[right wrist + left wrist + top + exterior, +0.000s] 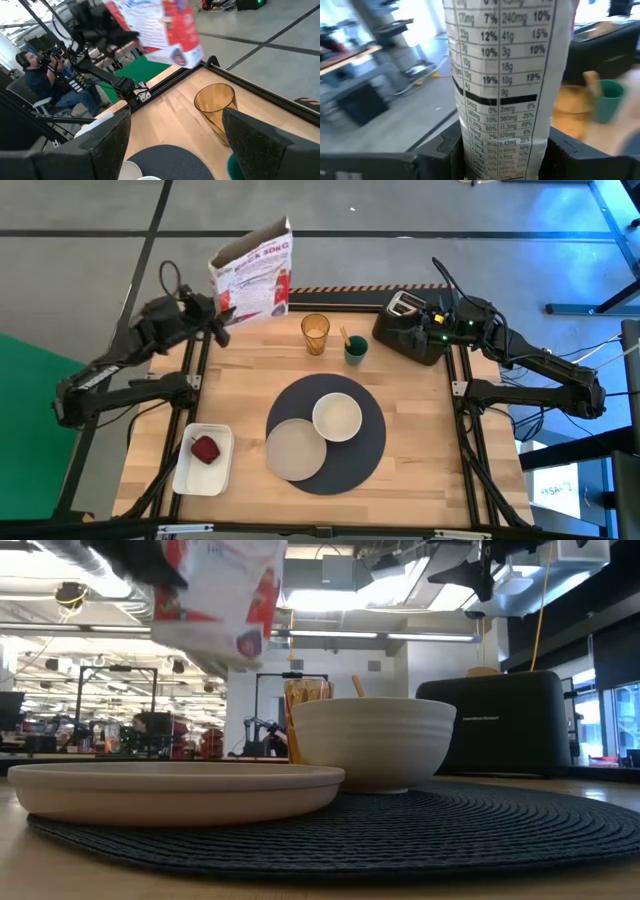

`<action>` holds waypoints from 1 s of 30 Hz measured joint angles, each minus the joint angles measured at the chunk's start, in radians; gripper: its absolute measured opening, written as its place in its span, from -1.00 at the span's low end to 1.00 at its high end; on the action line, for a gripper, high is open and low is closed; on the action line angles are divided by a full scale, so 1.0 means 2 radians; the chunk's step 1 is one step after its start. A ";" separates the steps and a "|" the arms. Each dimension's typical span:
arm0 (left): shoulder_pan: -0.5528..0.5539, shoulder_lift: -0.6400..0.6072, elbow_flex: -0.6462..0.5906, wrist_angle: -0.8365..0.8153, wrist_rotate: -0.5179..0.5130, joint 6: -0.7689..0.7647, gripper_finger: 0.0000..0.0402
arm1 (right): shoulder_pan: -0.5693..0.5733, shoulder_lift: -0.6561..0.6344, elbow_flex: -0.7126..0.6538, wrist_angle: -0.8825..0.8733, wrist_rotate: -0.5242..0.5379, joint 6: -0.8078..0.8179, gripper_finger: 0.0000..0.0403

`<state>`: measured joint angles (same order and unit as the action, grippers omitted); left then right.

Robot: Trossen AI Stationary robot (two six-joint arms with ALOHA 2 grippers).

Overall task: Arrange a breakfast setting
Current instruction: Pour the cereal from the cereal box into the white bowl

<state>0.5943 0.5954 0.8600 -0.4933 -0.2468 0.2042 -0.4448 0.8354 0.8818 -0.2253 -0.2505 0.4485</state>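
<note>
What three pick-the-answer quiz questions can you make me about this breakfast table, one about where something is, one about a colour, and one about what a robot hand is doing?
1. Where is the white bowl?
A. on the dark mat
B. in the tray
C. on the toaster

2. What colour is the small cup?
A. red
B. green
C. blue

3. What is the left gripper doing?
A. resting empty
B. touching the plate
C. holding the cereal box in the air

Answers: 1 A, the bowl sits on the mat. 2 B, it looks green. 3 C, the fingers clamp the box above the table.
</note>
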 joint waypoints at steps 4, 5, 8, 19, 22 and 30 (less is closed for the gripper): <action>-0.027 0.013 0.083 -0.084 0.030 0.003 -0.18 | 0.000 0.000 0.000 0.000 -0.009 -0.005 0.51; -0.035 0.019 0.102 -0.101 0.034 0.007 -0.18 | 0.000 0.000 0.000 0.000 -0.012 -0.006 0.51; -0.062 0.045 0.158 -0.137 0.044 0.010 -0.18 | 0.000 0.000 0.000 0.000 -0.015 -0.008 0.51; -0.164 0.201 0.303 -0.301 0.039 0.084 -0.18 | 0.000 0.000 0.000 -0.012 -0.015 0.008 0.51; -0.189 0.237 0.331 -0.312 0.023 0.114 -0.18 | 0.000 0.000 0.000 -0.022 -0.011 0.010 0.51; -0.248 0.334 0.421 -0.455 -0.064 0.190 -0.19 | 0.000 -0.001 0.000 -0.069 0.030 0.012 0.51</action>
<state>0.0988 1.2641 1.7015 -1.4035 -0.3744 0.5840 -0.4450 0.8330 0.8818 -0.3631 -0.1896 0.4734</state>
